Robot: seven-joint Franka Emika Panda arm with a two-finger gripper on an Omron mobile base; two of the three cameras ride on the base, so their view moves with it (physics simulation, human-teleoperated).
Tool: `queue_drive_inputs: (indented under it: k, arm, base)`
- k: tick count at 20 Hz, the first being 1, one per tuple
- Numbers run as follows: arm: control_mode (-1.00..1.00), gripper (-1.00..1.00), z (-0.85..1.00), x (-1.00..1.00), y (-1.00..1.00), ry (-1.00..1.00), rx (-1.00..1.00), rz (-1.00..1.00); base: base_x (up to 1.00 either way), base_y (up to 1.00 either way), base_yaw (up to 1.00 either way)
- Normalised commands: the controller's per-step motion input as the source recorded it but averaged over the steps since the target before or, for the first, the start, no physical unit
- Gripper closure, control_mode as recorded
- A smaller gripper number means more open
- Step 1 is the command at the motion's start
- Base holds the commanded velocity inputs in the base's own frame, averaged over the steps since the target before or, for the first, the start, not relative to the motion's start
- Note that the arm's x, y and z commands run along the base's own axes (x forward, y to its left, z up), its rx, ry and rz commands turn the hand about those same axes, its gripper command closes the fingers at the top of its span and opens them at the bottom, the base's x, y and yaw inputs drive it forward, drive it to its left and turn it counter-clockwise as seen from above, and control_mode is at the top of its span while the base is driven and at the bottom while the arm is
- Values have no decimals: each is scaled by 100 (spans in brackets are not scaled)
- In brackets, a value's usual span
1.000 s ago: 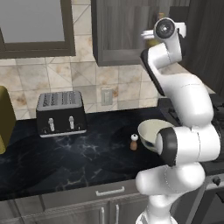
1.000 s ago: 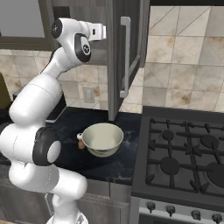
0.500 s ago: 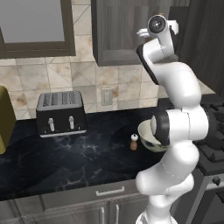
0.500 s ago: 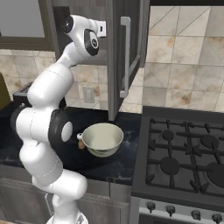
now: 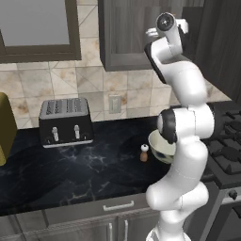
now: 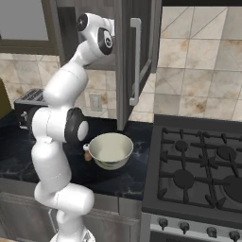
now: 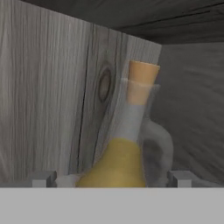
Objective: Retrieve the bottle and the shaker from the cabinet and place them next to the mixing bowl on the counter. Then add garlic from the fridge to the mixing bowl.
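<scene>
While our arm reaches up into the cabinet (image 7: 48, 100), we have the counter (image 5: 70, 164) far below the gripper (image 7: 113, 178), with the mixing bowl (image 6: 110, 150) and the shaker (image 5: 144, 153) just beside it down there. Straight ahead of the gripper, between its spread, empty fingertips (image 7: 43, 178), stands the bottle (image 7: 127, 144), upright on the cabinet shelf, its long axis vertical. We judge a short push forward would bring the fingers around its body.

Kitchen: stove (image 6: 198, 165), toaster (image 5: 65, 122), counter (image 5: 70, 174)
</scene>
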Motion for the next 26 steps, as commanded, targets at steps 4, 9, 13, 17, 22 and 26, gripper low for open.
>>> queue_drive_inputs:
  k: [4,9,13,17,22,26]
  arm:
    - [-100,-100,0,35,-16,0,0,0]
    - [-100,-100,0,34,-19,0,0,0]
    - [-100,-100,1,39,-12,0,0,-1]
    - [-100,-100,8,54,-1,0,0,-1]
    - [-100,-100,5,24,-4,0,0,0]
    - [-100,-100,0,0,-18,0,0,0]
  base:
    - [0,0,0]
    - [0,0,0]
    - [0,0,0]
    - [0,0,0]
    - [0,0,0]
    - [0,0,0]
